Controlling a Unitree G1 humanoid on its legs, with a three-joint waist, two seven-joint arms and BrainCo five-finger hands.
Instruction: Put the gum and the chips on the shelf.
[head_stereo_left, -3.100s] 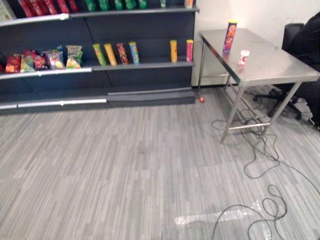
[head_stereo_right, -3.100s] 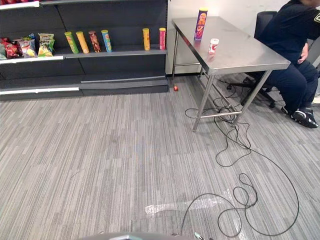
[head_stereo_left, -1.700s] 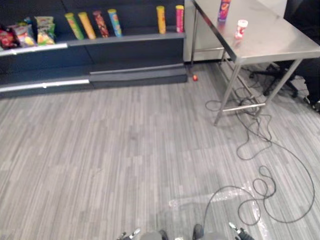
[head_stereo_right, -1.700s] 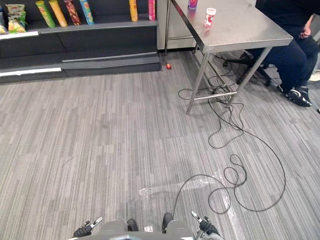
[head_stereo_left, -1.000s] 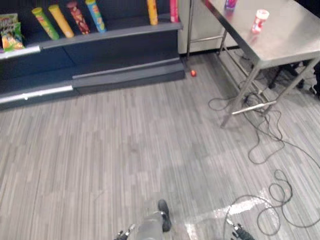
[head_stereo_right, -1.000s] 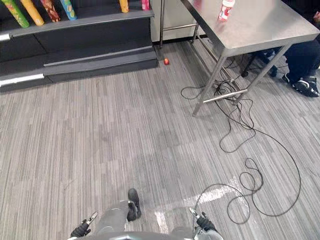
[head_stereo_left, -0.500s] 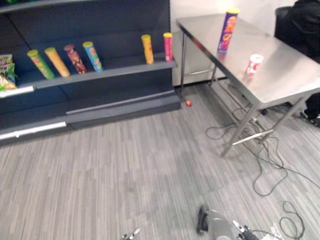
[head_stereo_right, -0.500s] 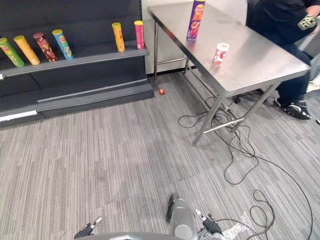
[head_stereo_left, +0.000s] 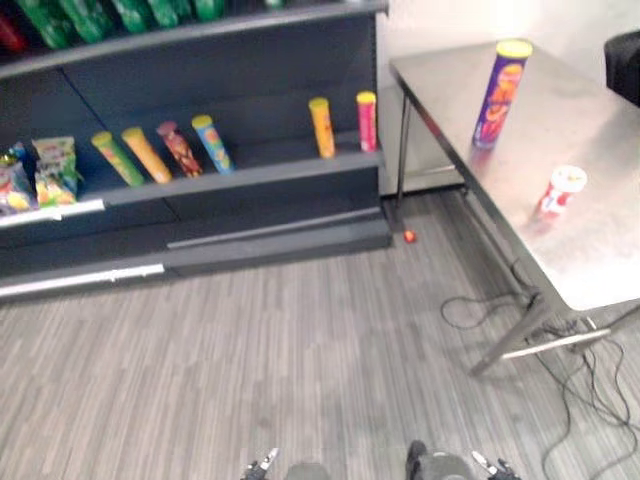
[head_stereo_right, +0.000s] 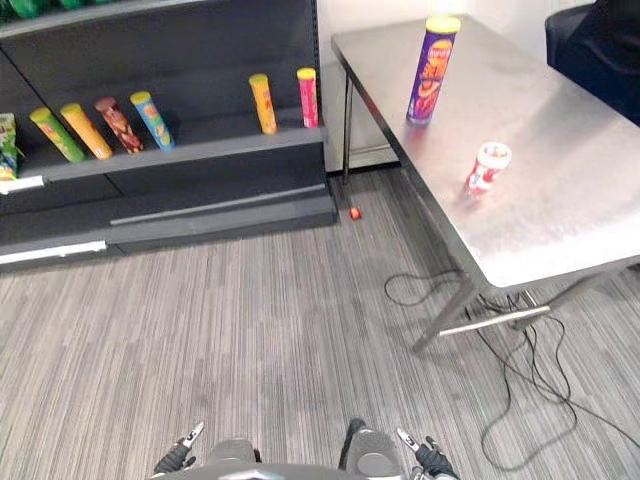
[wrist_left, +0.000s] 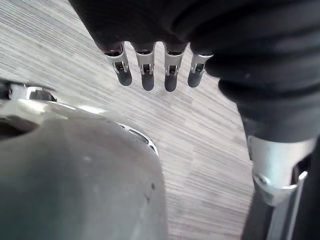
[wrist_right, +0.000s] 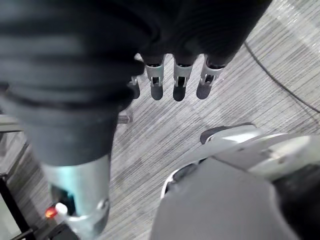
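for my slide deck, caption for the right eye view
A chips can and gum tub wait on the steel table beside the snack shelf.

Left hand (wrist_left: 147, 74) hangs low at the robot's left side, fingers straight, side by side, pointing down, empty. Right hand (wrist_right: 180, 84) mirrors it on the right side: fingers straight and relaxed, pointing down, empty. Both sit at the bottom edge of the eye views.

Shop-like test room, dark shelf unit (head_stereo_left: 260, 172) standing along the wall, snack tubes (head_stereo_left: 321, 127) lining one ledge, bright snack bags (head_stereo_left: 57, 168) sitting beside them, green bottles (head_stereo_left: 75, 20) filling the ledge above, steel table (head_stereo_right: 560, 190) standing alongside on a grey striped floor (head_stereo_right: 230, 340).
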